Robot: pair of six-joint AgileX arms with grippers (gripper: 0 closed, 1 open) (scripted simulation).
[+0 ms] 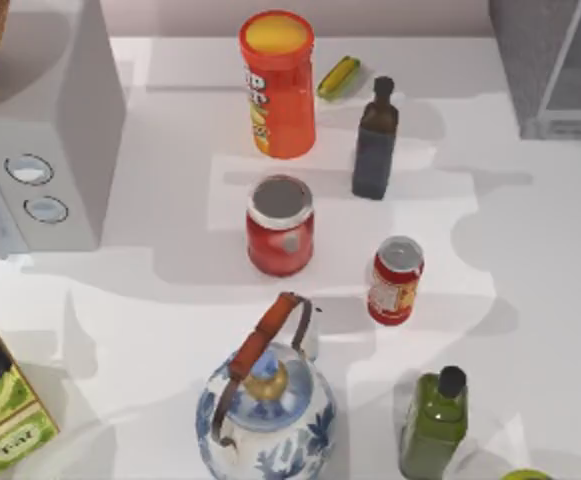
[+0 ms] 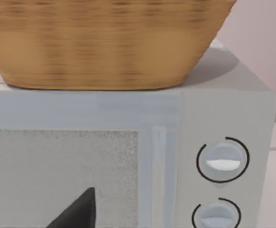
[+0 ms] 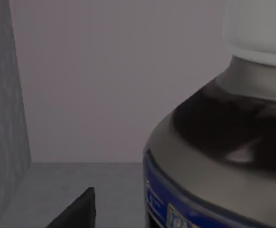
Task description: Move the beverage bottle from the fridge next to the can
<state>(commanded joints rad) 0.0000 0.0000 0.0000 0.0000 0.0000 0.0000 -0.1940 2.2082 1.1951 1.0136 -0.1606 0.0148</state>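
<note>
Bottle [image 3: 223,142] sits inside the fridge [image 1: 550,60], close in front of the right gripper; can't tell its finger state. Likely rigid, smooth, fairly heavy with liquid: grip the labelled body, not the cap. Can [image 1: 396,281] stands well outside the fridge. Left arm parked facing the microwave [image 2: 223,123]; can't tell its fingers either.

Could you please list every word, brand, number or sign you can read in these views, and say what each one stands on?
Nothing reads with certainty.
Orange tube: large letters down its side, blurred, unreadable.
Can: yellow-white label, print too small.
Green and yellow box: a short dark word on its label, too blurred.
Beverage bottle: blue label with pale lettering, cut off at the picture's edge.
White box: two round knobs, no markings legible.
</note>
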